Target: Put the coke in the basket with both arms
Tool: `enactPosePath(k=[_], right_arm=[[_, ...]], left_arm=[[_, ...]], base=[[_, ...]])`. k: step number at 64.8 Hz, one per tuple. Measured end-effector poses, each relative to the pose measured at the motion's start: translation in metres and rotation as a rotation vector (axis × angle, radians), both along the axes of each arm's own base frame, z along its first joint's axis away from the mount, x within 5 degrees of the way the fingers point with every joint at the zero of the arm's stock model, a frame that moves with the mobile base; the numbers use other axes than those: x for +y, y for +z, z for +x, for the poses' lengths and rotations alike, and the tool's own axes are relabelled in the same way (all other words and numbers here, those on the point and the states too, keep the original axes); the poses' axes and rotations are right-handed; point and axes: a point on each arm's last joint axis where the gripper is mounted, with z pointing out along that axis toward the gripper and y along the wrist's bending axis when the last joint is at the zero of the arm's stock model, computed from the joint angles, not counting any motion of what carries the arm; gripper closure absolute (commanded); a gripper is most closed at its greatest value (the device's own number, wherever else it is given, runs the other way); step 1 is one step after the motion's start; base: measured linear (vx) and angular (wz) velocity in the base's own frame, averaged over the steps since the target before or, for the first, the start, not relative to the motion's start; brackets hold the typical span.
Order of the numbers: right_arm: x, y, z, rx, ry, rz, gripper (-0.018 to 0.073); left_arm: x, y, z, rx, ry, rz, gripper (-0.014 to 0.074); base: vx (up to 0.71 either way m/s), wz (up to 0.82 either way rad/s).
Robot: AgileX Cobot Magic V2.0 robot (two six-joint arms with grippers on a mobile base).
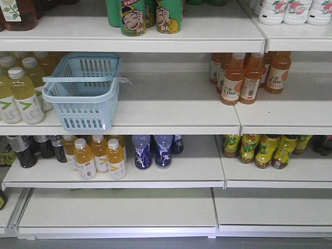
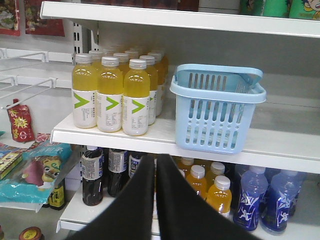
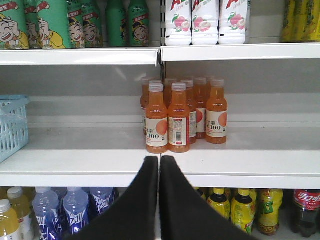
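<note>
Coke (image 3: 306, 207), lower shelf (image 3: 280, 180) right end, beside yellow-green btls (image 3: 243, 209); L gripper (image 2: 155, 159) & R gripper (image 3: 159, 160) fingers together, empty; risk: reach topples btls, basket (image 1: 78, 99) well apart.

The coke (image 3: 306, 212) is cut off at the right edge, the basket (image 3: 11, 127) at the left.

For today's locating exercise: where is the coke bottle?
Right wrist view: the coke bottle stands at the far right, one shelf below the orange juice bottles, just right of the yellow-green bottles.
</note>
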Motion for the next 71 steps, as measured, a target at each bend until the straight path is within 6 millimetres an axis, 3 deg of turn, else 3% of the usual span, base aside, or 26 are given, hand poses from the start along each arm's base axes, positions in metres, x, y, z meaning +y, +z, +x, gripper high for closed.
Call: enactPosePath(k=[71], right_arm=[[0.0000, 0.0000, 0.0000, 0.000, 0.000, 0.000, 0.0564]], left_arm=[[0.0000, 0.0000, 0.0000, 0.000, 0.000, 0.000, 0.0601]], base=[[0.04, -0.01]])
